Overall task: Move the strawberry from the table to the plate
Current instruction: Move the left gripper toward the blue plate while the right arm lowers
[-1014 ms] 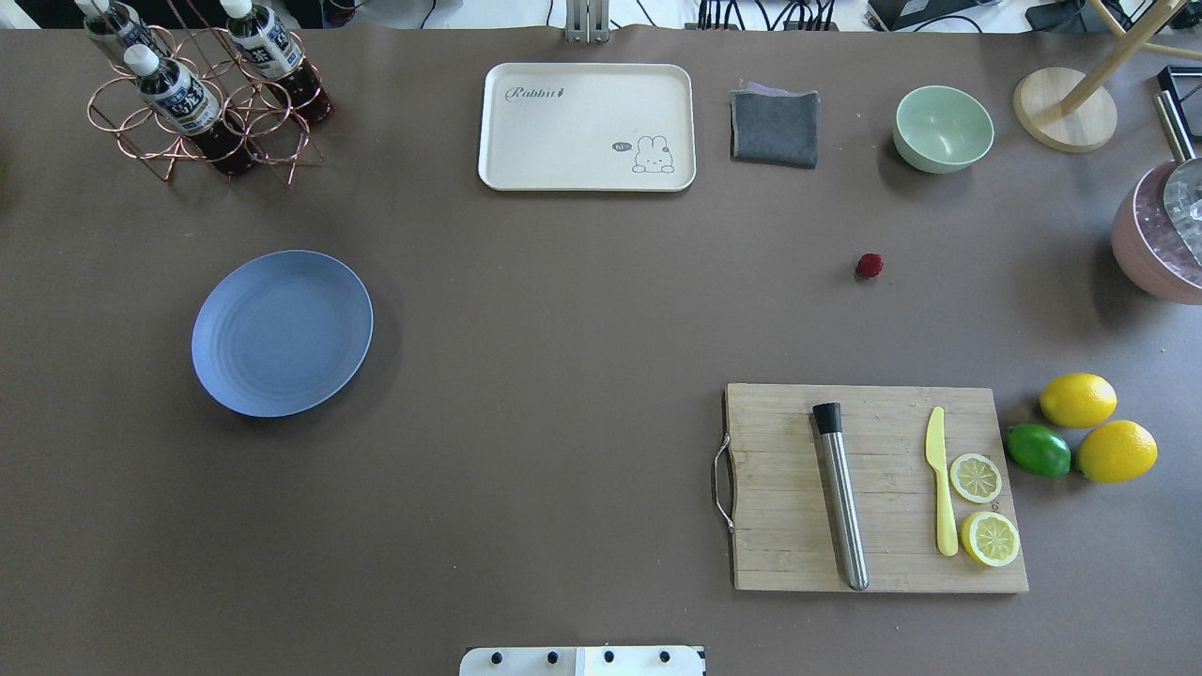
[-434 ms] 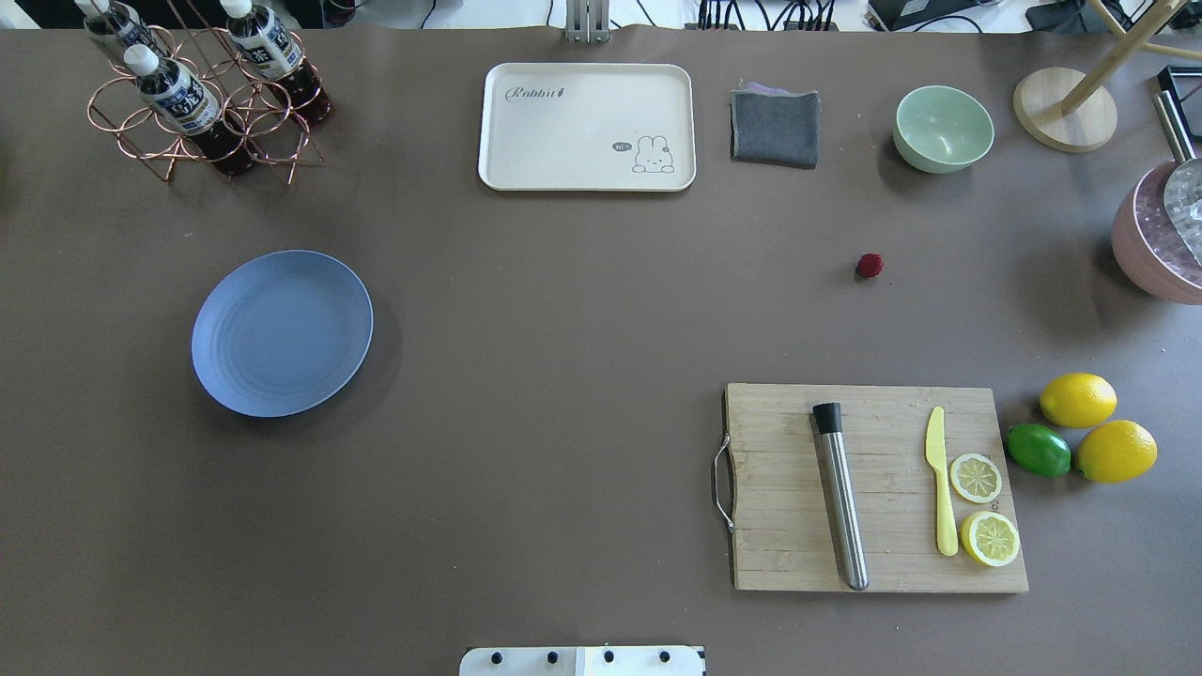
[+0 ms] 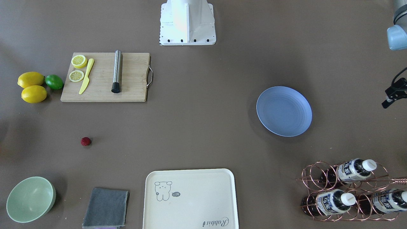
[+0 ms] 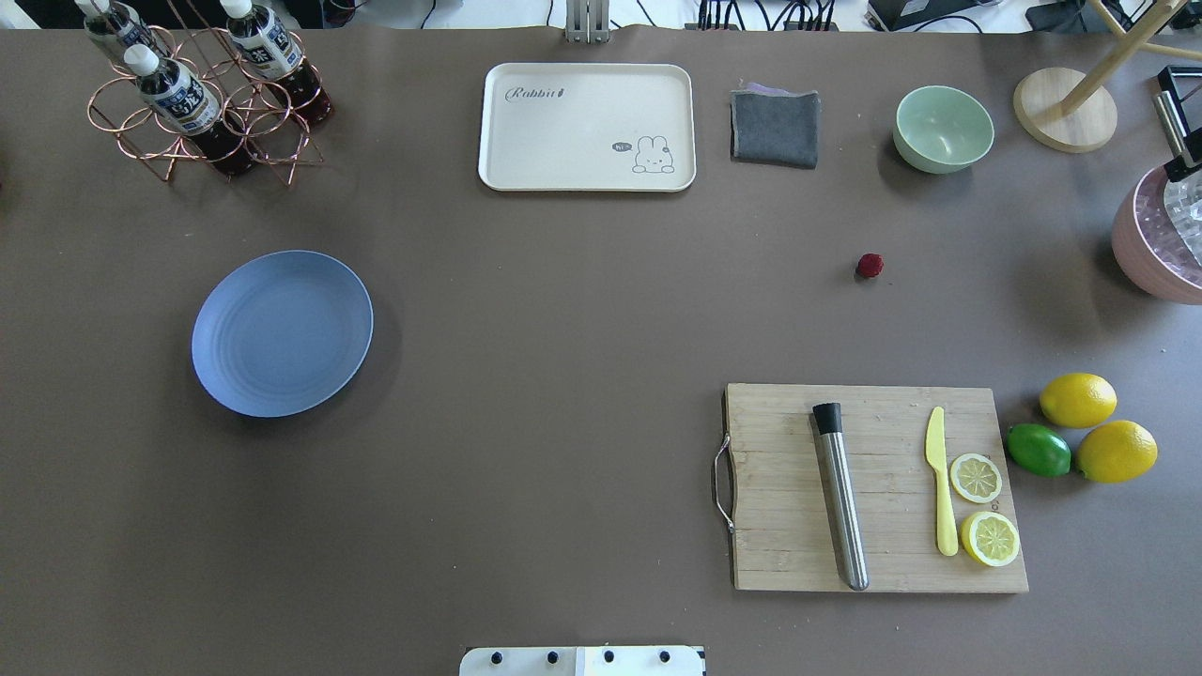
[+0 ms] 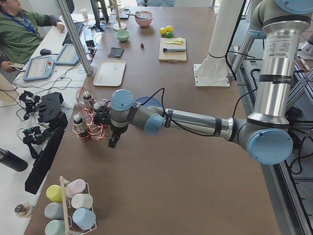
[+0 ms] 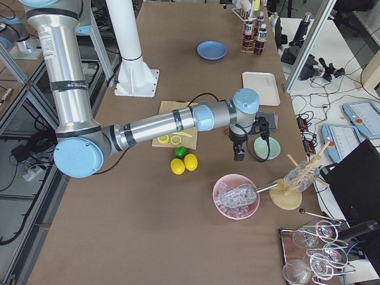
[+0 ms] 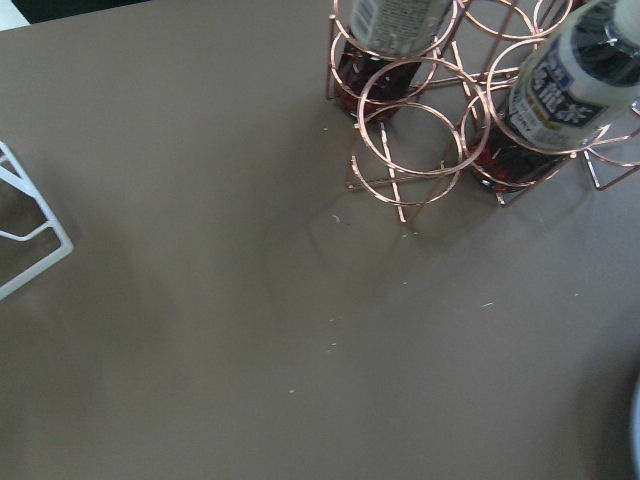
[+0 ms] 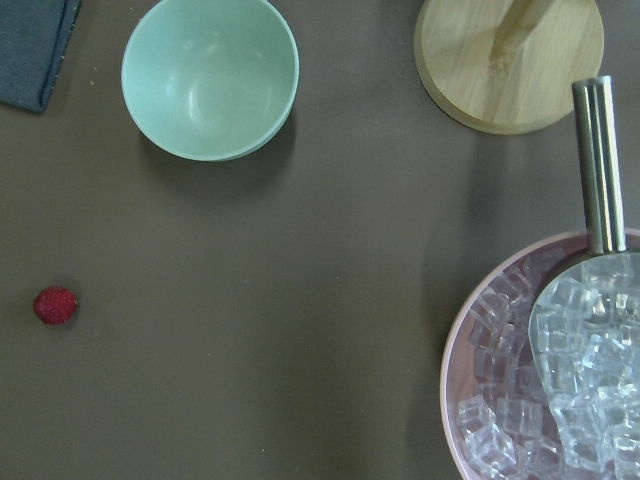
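Observation:
The strawberry (image 4: 870,266) (image 3: 86,141) lies alone on the brown table (image 4: 563,310), between the green bowl and the cutting board. In the right wrist view the strawberry (image 8: 55,305) sits at the lower left. The light blue plate (image 4: 282,333) (image 3: 284,111) stands empty on the table's left half. My right gripper (image 6: 238,155) hangs over the table near the green bowl and the ice bowl, to the right of the berry. Beside the bottle rack, past the plate, hangs my left gripper (image 5: 113,143) (image 3: 387,103). Of either gripper I cannot tell whether it is open or shut.
A wooden cutting board (image 4: 798,526) holds a steel muddler, a yellow knife and lemon slices; two lemons and a lime (image 4: 1038,450) lie beside it. At the back stand a cream tray (image 4: 587,127), grey cloth (image 4: 775,127), green bowl (image 4: 943,129), pink ice bowl (image 4: 1141,244) and copper bottle rack (image 4: 202,103).
A dark part of the right arm has come in at the overhead view's right edge, above the ice bowl. The strawberry and the plate have not moved.

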`<state>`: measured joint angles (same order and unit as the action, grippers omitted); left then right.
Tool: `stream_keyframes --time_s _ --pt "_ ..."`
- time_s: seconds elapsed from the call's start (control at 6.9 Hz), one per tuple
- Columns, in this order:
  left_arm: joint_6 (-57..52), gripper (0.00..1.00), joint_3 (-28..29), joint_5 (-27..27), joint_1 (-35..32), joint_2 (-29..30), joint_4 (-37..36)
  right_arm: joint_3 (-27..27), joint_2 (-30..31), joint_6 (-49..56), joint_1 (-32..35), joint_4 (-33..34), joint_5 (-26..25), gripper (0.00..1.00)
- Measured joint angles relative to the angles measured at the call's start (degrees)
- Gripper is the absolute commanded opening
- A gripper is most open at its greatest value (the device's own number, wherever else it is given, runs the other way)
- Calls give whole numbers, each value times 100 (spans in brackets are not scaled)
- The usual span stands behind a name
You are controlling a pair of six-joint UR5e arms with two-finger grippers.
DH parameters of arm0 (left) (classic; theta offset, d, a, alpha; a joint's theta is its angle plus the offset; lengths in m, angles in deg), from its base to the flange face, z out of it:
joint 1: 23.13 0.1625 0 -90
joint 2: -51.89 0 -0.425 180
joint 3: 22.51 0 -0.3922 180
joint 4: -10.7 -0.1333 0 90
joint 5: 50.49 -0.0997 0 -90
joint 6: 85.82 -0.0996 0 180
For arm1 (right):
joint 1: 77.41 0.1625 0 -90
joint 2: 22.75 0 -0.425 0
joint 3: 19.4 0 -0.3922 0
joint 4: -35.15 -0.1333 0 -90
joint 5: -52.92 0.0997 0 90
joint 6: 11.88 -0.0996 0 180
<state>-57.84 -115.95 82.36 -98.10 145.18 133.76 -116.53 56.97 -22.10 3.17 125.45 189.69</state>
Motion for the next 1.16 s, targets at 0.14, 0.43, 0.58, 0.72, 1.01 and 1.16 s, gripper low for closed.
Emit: stream_keyframes --time_s 0.14,0.43,0.58,0.72,1.01,1.16 --pt "696 99 9 -230 398 -40 462 285 -38 -275 -98 -580 -13 100" --pt "1988 99 11 -900 1256 -86 1275 818 -92 -1340 -436 -1893 -153 100" --pt "2359 99 11 -1164 1600 -89 1494 918 -159 -1743 -624 -2172 -272 100" --pt "2571 98 14 -1370 1881 -89 1615 950 -194 -1920 -761 -2268 -361 100" --pt "2869 98 61 -1841 2414 -90 1813 957 -224 -2087 -924 -2311 -419 100" --pt "2915 98 136 -1970 2540 -91 1895 946 -239 -2178 -982 -2314 -427 100"
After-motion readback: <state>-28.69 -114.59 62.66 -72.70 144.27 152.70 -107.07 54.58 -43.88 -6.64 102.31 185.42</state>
